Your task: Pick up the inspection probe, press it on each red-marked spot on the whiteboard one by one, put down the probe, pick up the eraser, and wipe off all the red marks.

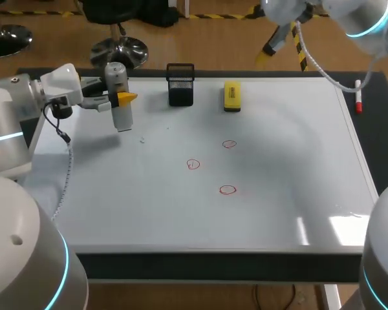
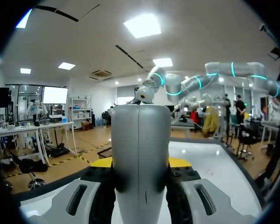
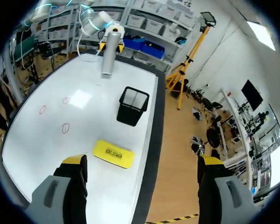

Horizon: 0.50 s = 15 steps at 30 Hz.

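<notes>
Jaws of the left gripper (image 1: 121, 99) are clenched mid-barrel on the inspection probe (image 1: 123, 117), upright left of the mesh holder (image 1: 180, 84); right gripper (image 3: 142, 161) is spread, empty; probe is judged rigid, light, slippery.

1. Probe (image 1: 121, 116): plain silver-grey.
2. Whiteboard (image 1: 181, 219): white, with a light rim.
3. Marks (image 1: 227, 189): three circles, red outline with small red marks inside.
4. Eraser (image 1: 232, 95): yellow.
5. Holder (image 1: 180, 87): black mesh.
6. Marker (image 1: 358, 98): red and white.
7. Fingertips (image 1: 127, 98): bright yellow.
8. Arms (image 1: 6, 123): silver-grey, with glowing cyan rings.
</notes>
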Each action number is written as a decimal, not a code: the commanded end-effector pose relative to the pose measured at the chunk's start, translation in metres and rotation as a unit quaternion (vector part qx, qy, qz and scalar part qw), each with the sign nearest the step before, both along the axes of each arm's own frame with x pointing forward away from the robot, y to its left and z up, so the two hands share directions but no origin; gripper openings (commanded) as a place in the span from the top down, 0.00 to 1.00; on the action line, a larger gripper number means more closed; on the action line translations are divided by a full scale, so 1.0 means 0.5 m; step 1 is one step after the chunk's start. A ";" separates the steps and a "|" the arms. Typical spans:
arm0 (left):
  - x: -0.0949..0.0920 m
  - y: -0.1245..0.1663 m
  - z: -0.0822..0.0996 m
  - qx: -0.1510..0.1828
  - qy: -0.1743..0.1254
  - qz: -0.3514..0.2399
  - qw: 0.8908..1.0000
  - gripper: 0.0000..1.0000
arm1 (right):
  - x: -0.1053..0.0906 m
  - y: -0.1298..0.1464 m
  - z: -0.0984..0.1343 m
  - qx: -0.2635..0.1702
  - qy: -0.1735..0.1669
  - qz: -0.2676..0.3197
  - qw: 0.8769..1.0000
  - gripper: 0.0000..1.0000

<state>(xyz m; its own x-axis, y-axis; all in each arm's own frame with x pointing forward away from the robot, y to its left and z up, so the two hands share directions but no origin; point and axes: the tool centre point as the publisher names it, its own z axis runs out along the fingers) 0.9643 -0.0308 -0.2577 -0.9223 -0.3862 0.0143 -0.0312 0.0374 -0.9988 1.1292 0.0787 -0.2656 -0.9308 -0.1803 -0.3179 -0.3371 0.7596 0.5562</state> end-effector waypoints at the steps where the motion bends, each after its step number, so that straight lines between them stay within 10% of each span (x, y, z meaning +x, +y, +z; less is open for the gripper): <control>1: 0.000 -0.002 0.001 0.000 -0.001 0.001 1.000 1.00 | -0.001 0.018 -0.008 -0.252 0.132 0.285 0.915 0.00; 15: 0.000 -0.002 0.001 0.000 -0.001 0.001 1.000 1.00 | -0.058 0.062 -0.080 -0.347 0.059 0.420 0.837 0.00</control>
<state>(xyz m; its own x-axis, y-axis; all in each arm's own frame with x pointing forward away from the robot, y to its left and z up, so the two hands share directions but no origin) 0.9643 -0.0307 -0.2576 -0.9224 -0.3860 0.0145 -0.0314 0.0377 -0.9988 1.1016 0.1048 -0.3059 -0.7511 -0.6254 -0.2116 -0.6580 0.6829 0.3172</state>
